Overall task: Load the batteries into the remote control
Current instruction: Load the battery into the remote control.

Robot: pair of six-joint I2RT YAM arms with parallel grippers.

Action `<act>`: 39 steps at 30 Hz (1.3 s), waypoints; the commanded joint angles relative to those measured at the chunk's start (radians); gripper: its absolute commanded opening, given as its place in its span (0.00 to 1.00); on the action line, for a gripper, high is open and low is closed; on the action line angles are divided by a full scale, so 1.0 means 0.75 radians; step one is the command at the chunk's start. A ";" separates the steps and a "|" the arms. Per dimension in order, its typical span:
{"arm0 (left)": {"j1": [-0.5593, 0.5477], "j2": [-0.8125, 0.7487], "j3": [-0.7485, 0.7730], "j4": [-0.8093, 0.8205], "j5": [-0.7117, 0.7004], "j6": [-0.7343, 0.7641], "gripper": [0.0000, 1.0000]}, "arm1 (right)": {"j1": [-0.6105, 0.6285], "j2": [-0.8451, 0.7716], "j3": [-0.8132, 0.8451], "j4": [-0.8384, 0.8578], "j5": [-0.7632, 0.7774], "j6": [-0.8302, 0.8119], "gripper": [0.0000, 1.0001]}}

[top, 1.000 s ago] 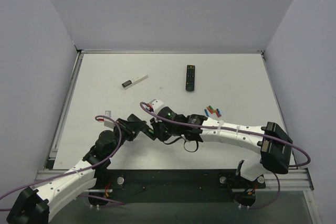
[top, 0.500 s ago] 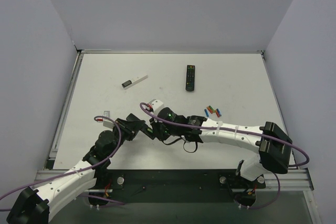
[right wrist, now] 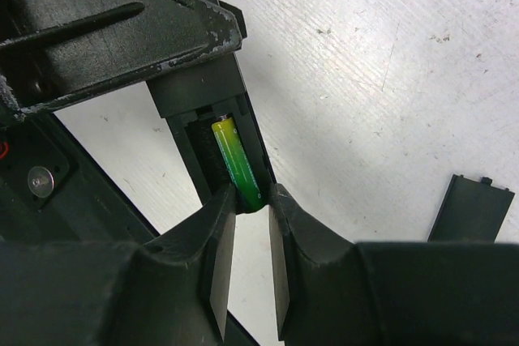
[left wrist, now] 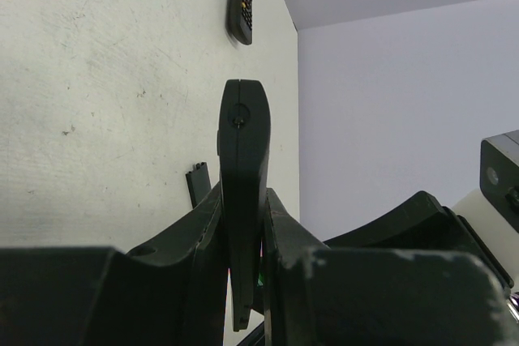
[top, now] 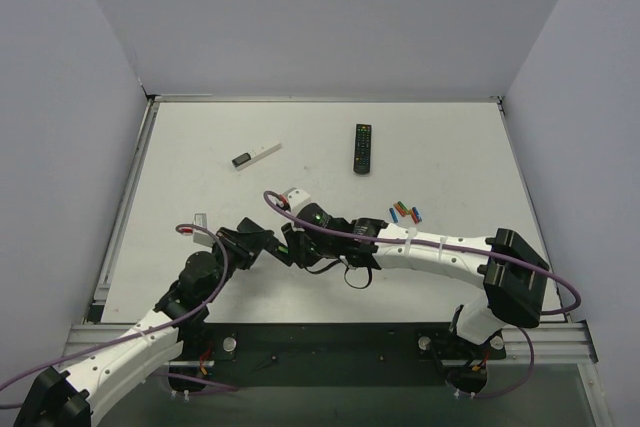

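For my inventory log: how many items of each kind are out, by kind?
Black remotes: 2 (slim remote, buttoned remote)
White stick: 1
Back cover: 1
Green battery in compartment: 1
Loose cells: too small to count
Total counted: 5

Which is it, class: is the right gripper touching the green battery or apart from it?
Touching. The right wrist view shows the right gripper pinching the near end of the green battery, which lies in the open compartment of the remote control.

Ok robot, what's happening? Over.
Left hand clamps slim matte-black remote. Right hand holds green-yellow battery in its open bay. Black back cover off, lying aside.
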 commanded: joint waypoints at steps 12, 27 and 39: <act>-0.022 -0.035 0.060 0.191 0.127 -0.026 0.00 | -0.017 0.009 0.117 -0.213 0.049 -0.014 0.11; -0.020 -0.082 0.062 0.075 0.061 0.019 0.00 | 0.002 0.064 0.250 -0.407 0.090 0.027 0.00; -0.022 -0.194 0.072 -0.150 -0.028 -0.006 0.00 | 0.002 0.071 0.248 -0.436 0.066 0.023 0.00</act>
